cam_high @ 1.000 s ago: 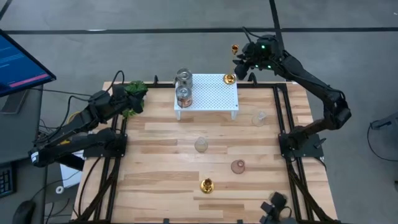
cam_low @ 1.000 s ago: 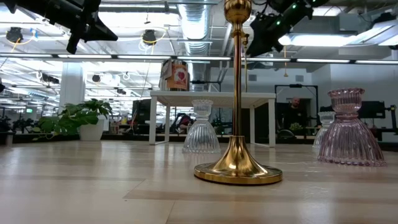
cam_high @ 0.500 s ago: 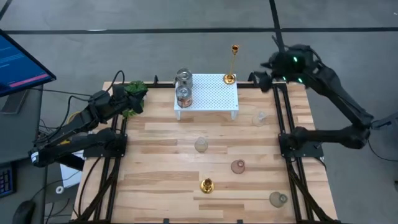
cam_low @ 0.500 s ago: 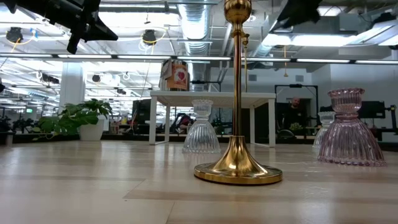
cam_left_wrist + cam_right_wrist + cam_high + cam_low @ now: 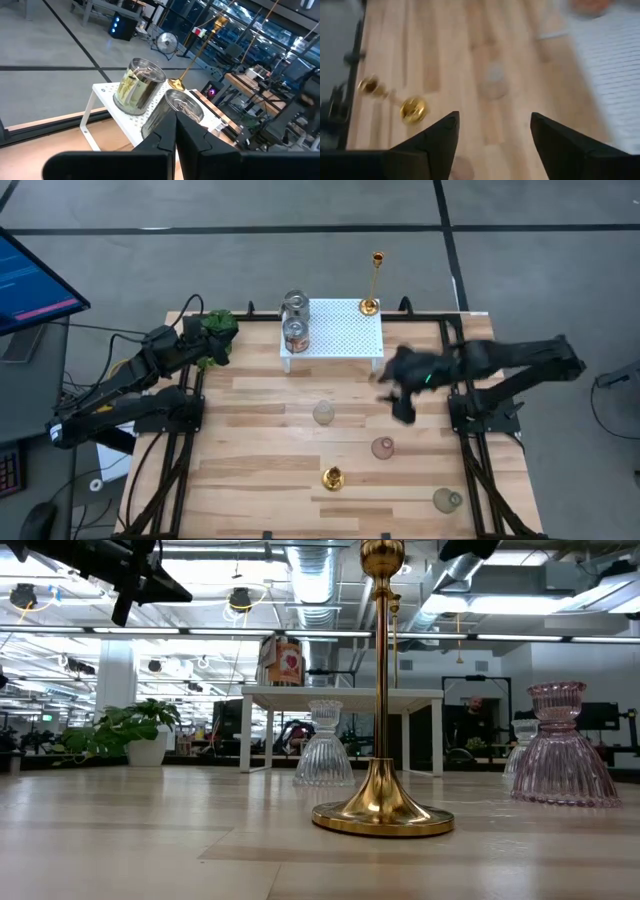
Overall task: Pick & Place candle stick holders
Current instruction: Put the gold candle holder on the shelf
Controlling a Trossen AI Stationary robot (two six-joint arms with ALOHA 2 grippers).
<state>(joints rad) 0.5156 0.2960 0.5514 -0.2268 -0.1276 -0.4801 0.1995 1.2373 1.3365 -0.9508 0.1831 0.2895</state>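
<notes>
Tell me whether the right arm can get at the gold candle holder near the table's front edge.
Probably yes. The right gripper hangs open over mid-table, and the gold candle holder stands alone on bare wood, with a pink glass vase off to the side and a clear one behind it.

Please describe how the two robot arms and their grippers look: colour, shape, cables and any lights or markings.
Both arms are matte black, built of slim jointed segments on black bases clamped to the black frame at the table's sides. The right arm shows a small green light near its wrist, behind the right gripper. Black cables trail from the left arm. The right gripper's fingers are dark, flat and tapered; the left gripper looks alike.
</notes>
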